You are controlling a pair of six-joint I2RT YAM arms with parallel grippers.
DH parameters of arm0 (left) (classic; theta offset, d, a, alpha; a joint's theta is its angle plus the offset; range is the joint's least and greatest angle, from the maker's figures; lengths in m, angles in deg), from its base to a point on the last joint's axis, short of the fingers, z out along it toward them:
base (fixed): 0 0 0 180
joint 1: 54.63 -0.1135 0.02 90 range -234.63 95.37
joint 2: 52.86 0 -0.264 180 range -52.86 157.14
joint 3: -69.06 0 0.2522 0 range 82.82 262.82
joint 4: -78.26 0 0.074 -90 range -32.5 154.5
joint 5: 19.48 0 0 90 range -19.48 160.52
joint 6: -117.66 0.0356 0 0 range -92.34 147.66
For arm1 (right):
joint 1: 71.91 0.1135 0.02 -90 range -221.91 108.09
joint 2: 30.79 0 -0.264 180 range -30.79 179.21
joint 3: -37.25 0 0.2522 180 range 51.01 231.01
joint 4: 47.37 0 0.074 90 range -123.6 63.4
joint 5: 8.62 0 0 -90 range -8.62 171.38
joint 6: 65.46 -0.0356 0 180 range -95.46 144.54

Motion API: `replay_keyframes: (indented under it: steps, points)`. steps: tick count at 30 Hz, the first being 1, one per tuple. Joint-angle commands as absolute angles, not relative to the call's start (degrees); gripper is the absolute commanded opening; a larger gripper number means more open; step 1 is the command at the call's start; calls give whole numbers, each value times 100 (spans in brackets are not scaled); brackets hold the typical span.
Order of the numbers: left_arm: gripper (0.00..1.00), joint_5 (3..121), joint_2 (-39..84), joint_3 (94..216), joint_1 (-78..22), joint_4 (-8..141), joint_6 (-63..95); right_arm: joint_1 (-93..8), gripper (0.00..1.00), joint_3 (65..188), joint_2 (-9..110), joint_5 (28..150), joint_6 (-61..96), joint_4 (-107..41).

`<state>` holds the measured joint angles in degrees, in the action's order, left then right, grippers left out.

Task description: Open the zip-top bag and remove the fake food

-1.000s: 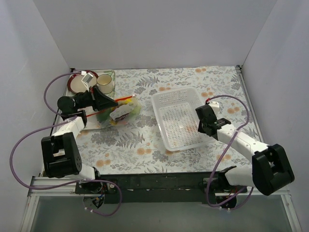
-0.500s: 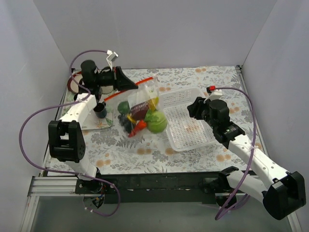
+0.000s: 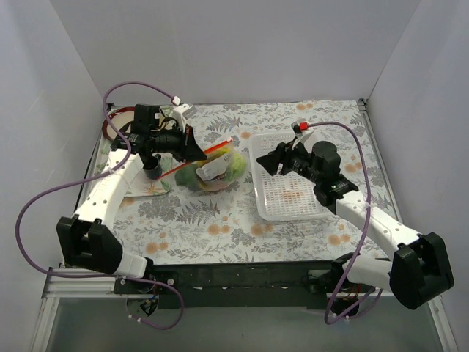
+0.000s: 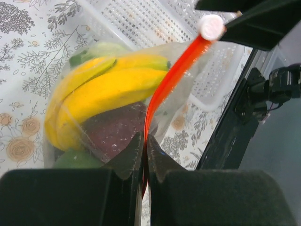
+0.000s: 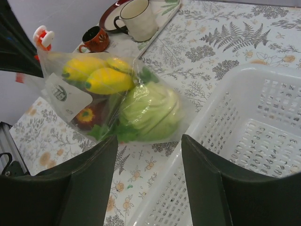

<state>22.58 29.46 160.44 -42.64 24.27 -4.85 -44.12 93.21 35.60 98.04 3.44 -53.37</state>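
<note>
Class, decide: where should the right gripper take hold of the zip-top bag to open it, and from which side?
Probably the white slider at the free end of the zip-top bag's orange-red strip, coming from the basket side: the left gripper pinches the middle, so the strip stands clear.

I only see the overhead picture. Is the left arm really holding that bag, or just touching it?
Observer: Holding. In its wrist view the left jaws are shut on the orange-red zip strip of the zip-top bag.
Operator: What's inside? It's a blur from above.
Observer: The right wrist view shows a pale green cabbage-like piece beside yellow pieces.
Operator: Is the other arm gripping anything?
Observer: No, the right jaws stand open with nothing between them; the bag lies ahead of them.
</note>
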Motion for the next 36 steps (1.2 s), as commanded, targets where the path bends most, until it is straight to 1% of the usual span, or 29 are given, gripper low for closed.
replay_keyframes:
  steps: [1,4,7,10,13,15,17,18,21,23,28,34,36]
  points:
    - [0,2324,2220,16481,-4154,1661,199,-4405,65,9742,3819,10045,573,-5734]
    - [0,2271,2185,16623,-4039,1283,340,-4396,65,9681,3987,10124,626,-5794]
    - [0,2332,2079,16456,-3925,1124,428,-4405,66,9523,3979,10422,582,-6179]
    - [0,2464,1947,16141,-3881,1299,437,-4396,67,9452,3935,10914,608,-6418]
    - [0,2490,1921,15973,-3837,1423,525,-4396,67,9330,3847,11669,731,-6725]
    - [0,2456,1929,15928,-3793,1458,569,-4396,67,9189,3812,12258,574,-7366]
    - [0,2412,1929,15928,-3749,1467,604,-4396,66,8865,3812,12592,268,-7989]
    - [0,2420,1929,15928,-3706,1475,595,-4396,66,8715,3820,12690,117,-8714]
    - [0,2385,1947,15981,-3635,1449,604,-4405,66,8512,3996,13059,-410,-9816]
    - [0,2367,1965,16051,-3591,1388,639,-4396,66,8581,4259,13296,-631,-9995]
    - [0,2332,2052,16227,-3433,1230,692,-4387,66,8731,4777,13455,-1148,-10961]
    - [0,2376,2114,16297,-3336,1212,709,-4212,65,8811,4998,13491,-1054,-11086]
    - [0,2368,2114,16297,-3301,1221,683,-4106,63,8854,4998,13455,-896,-10859]
